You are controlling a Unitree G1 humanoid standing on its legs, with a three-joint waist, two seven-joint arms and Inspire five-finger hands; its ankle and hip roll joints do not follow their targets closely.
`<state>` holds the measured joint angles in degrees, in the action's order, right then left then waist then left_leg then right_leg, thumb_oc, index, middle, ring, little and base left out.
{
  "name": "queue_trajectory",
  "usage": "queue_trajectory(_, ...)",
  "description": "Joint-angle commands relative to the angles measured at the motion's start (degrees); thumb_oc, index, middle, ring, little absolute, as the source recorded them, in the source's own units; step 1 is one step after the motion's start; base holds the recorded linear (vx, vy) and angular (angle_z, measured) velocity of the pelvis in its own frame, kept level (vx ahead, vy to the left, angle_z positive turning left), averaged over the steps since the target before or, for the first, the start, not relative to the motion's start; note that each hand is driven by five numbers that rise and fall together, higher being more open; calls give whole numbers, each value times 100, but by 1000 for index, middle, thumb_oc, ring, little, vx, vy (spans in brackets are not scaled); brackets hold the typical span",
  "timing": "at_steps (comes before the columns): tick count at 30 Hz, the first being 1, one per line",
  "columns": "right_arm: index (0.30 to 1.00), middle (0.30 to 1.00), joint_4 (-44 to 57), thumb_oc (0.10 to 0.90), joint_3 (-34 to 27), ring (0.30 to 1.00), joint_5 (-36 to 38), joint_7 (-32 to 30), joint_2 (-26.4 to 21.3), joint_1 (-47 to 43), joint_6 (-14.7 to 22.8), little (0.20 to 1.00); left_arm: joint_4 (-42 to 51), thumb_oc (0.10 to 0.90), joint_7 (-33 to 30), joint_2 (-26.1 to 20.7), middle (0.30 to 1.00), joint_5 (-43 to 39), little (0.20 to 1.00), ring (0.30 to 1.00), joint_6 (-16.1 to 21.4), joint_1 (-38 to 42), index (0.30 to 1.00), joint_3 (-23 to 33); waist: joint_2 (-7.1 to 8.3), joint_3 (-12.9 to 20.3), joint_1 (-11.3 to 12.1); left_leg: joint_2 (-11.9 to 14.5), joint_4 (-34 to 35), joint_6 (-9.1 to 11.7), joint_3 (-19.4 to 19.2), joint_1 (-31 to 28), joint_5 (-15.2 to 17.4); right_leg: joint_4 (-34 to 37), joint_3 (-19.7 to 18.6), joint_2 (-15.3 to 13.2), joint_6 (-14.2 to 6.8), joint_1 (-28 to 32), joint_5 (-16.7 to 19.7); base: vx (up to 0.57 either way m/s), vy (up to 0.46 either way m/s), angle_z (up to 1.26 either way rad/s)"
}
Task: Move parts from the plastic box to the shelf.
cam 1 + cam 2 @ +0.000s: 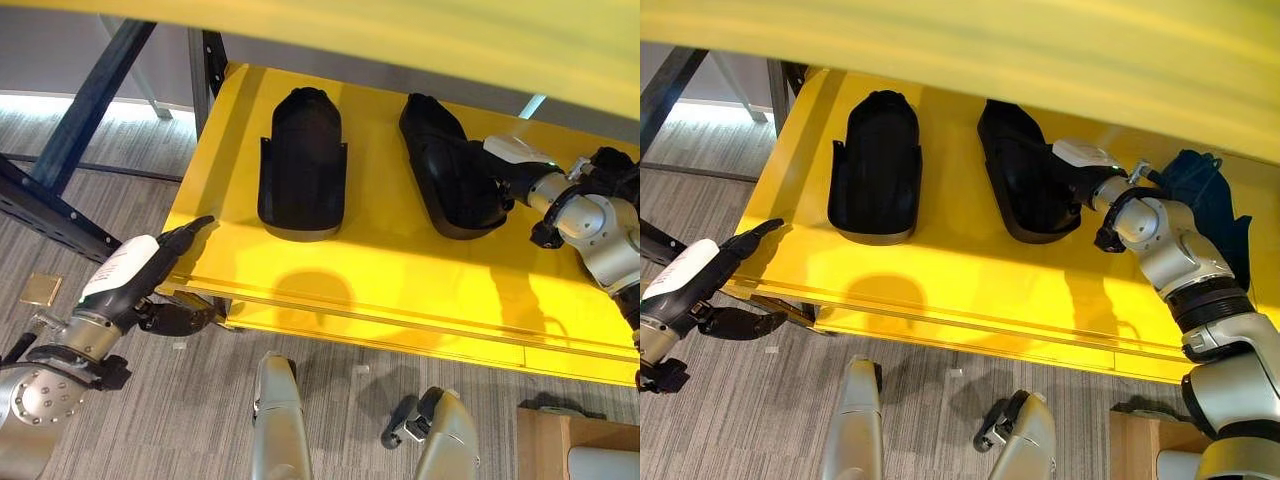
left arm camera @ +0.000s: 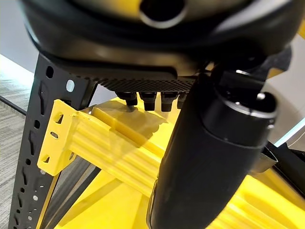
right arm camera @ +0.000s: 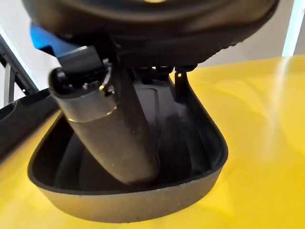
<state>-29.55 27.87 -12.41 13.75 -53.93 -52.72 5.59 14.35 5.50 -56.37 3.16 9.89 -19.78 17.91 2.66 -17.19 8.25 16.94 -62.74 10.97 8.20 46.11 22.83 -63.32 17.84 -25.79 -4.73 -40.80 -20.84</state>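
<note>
Glossy black moulded shells (image 1: 302, 165), yellow shelf (image 1: 390, 275)

**Yellow shelf carrying two black parts**

A bright yellow metal shelf (image 1: 370, 280) on a dark steel upright frame (image 1: 205, 70) stands over grey carpeted floor (image 1: 130, 200). Two black moulded plastic shell parts lie directly on it, well apart. The left shell part (image 1: 303, 165) lies straight, open side up. The right shell part (image 1: 450, 170) lies tilted, with its rounded end toward the front.
</note>
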Motion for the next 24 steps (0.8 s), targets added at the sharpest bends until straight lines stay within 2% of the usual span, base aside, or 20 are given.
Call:
queue_trajectory(1, 1000, 1000, -86, 900, -453, 1000, -174, -162, 176, 127, -139, 1000, 58, 900, -181, 207, 1000, 58, 1000, 1000, -92, 39, 1000, 509, -52, 187, -3, -154, 5, -587, -48, 336, -119, 26, -369, 348, -11, 102, -429, 0, 0, 0)
queue_trajectory(8, 1000, 1000, 243, 900, -529, 1000, -167, -17, 44, 317, -124, 1000, 43, 900, -153, 263, 1000, 120, 1000, 1000, -128, 66, 1000, 534, -20, 203, -11, -151, 28, -585, -59, 345, -131, 43, -346, 348, -13, 112, -427, 0, 0, 0)
queue_trajectory(15, 1000, 1000, 636, 900, -857, 1000, -101, 70, -2, 664, -184, 1000, 21, 900, -144, 382, 1000, 175, 1000, 1000, -169, 59, 1000, 602, 16, 203, -46, -142, 23, -589, -46, 343, -120, 63, -336, 360, -9, 130, -426, 0, 0, 0)
queue_trajectory(24, 1000, 1000, 1005, 900, -1550, 1000, 312, 45, 353, 1244, -384, 1000, -3, 900, -106, 526, 1000, 235, 1000, 1000, -274, 32, 1000, 696, 50, 205, -89, -130, 2, -600, -28, 350, -87, 62, -335, 394, -2, 137, -436, 0, 0, 0)
